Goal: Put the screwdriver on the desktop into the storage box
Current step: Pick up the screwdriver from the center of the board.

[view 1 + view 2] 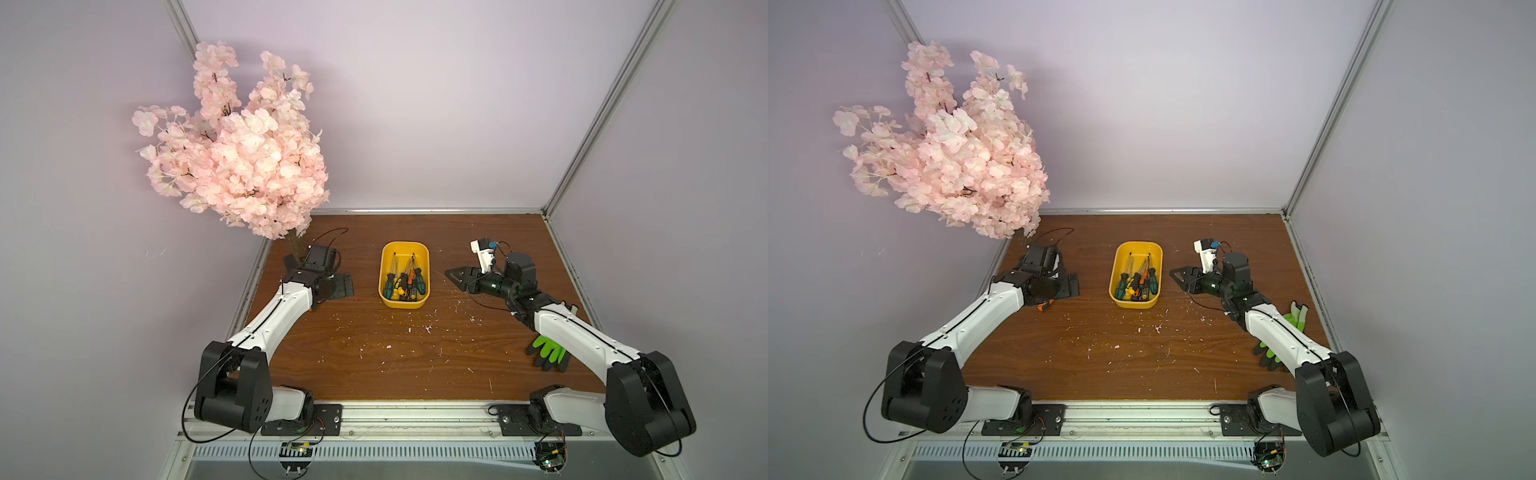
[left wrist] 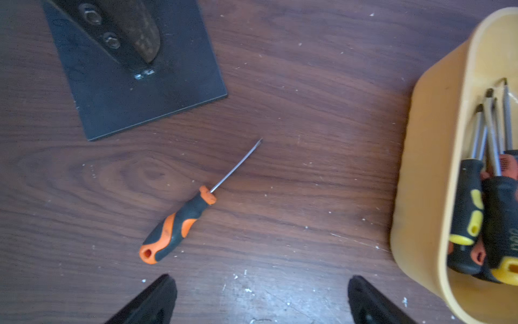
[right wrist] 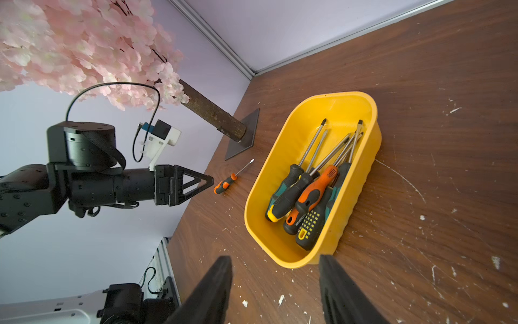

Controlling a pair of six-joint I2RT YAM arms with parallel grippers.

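Lilac walls and aluminium rails frame the desktop (image 1: pixel 395 357), a dark wood-grain board flecked with white; an artificial cherry-blossom tree (image 1: pixel 237 166) stands at its far left corner on a black base plate (image 2: pixel 157 92). At the middle sits the yellow storage box (image 1: pixel 405 304), with several screwdrivers (image 3: pixel 311 190) lying in it, handles toward the robot; one orange-and-black screwdriver (image 2: pixel 193 209) lies flat on the desktop outside it, between the base plate and the box, touching neither, its tip pointing away from the robot. The left gripper (image 2: pixel 260 283) hangs just above this screwdriver, jaws spread wide and grasping nothing; the right gripper (image 1: pixel 454 279) hovers on the other side of the box, jaws parted and likewise empty; a green-and-black glove (image 1: pixel 548 351) lies partly under the right arm.
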